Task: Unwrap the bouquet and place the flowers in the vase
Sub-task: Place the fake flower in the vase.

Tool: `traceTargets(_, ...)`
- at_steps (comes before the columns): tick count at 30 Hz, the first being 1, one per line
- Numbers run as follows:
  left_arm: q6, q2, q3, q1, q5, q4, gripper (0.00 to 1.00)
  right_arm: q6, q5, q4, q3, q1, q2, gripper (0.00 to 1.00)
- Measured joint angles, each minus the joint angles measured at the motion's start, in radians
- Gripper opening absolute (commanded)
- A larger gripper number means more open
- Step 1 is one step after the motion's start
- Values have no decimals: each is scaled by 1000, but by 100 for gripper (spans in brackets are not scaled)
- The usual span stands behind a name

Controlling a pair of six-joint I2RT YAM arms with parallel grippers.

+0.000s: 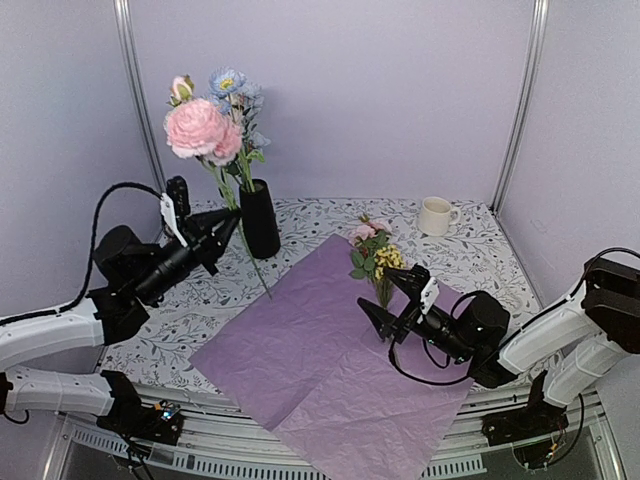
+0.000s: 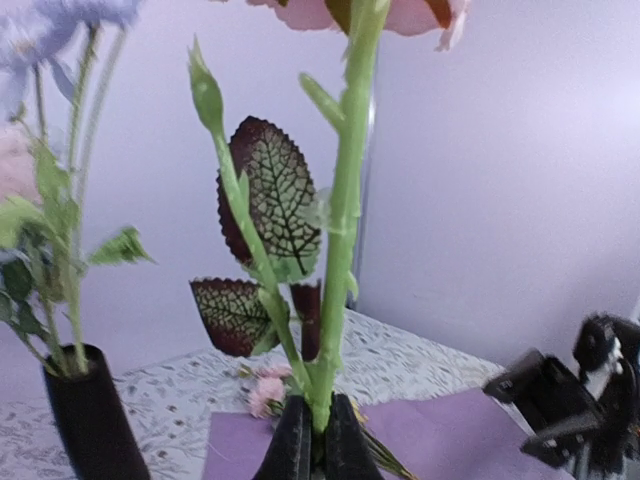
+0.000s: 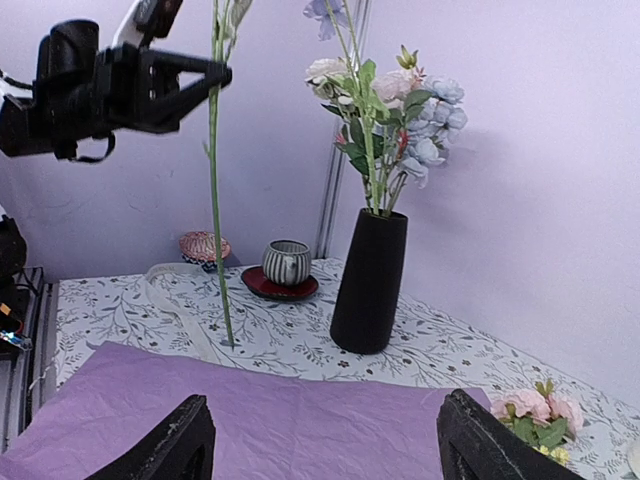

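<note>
1. The left gripper (image 1: 230,226) is clamped tight on the green stem of a pink flower (image 1: 195,128), partway down its length.
2. That flower stands nearly upright. Its bloom is on top, leaning a little left in the overhead view, and its cut end is low over the table (image 1: 200,310), just off the left edge of the purple paper (image 1: 330,350). I cannot tell if the end touches the table.
3. Just right of the gripper stands the black vase (image 1: 260,220), upright at the back left. It holds blue flowers (image 1: 228,82) and pale ones, heads up.
4. The paper lies flat across the middle, one corner over the near edge.
5. A small bunch (image 1: 372,255) of pink and yellow blooms lies at the paper's far edge, between the vase and the mug (image 1: 435,215).
6. The right gripper (image 1: 380,292) is held well above the paper beside that bunch, jaws spread wide and holding nothing.
7. The cloth is white with a leaf print, and plain lilac walls close in the left, back and right. A striped cup (image 3: 287,262) sits on a red saucer (image 3: 262,288) at the left.
</note>
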Motion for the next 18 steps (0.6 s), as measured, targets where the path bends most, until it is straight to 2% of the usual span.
traceTargets(4,25,-4,139,36,-120,-67,0,-18,51,64,-32,0,40,79)
traceTargets(8,50,54,255,76,-151,-74,0,-26,72,101,-32,0,68,79)
traceTargets(12,112,183,383,88,-123,-73,0,-30,79,121,-32,0,77,79)
traceTargets(18,243,402,649,88,-98,-186,0,-37,83,135,-32,0,87,79)
